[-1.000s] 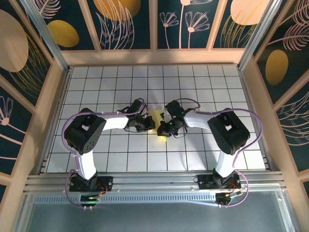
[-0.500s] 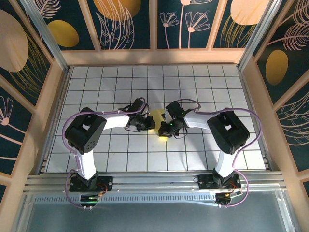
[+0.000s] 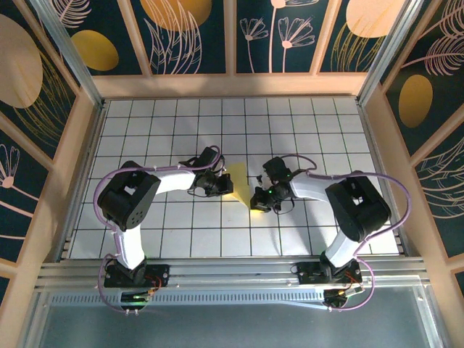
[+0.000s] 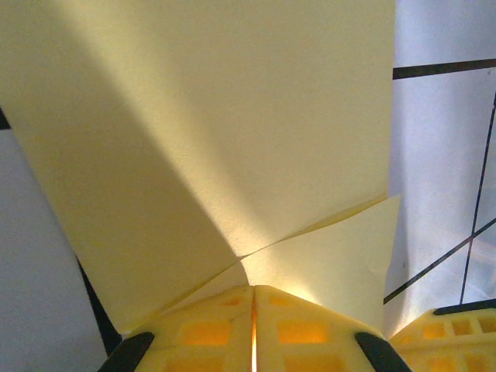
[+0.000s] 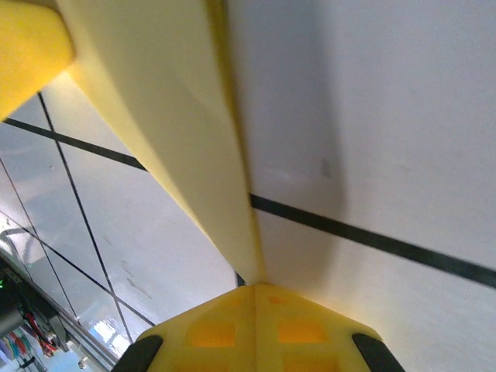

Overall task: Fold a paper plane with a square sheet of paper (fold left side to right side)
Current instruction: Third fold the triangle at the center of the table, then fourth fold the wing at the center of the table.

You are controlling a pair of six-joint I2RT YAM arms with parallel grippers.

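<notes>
Here's the square sheet of paper (image 3: pixel 239 181), pale yellow and plain, mid-tabletop (image 3: pixel 181 130), already folded smaller: creases meet at a point with one flap overlapping (clearest from the left wrist), and its right-hand folded edge tilts up, throwing shadow.

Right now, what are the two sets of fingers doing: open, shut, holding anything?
Left fingers: closed, pinching the yellow paper.
Right fingers: closed, pinching the same paper.
</notes>
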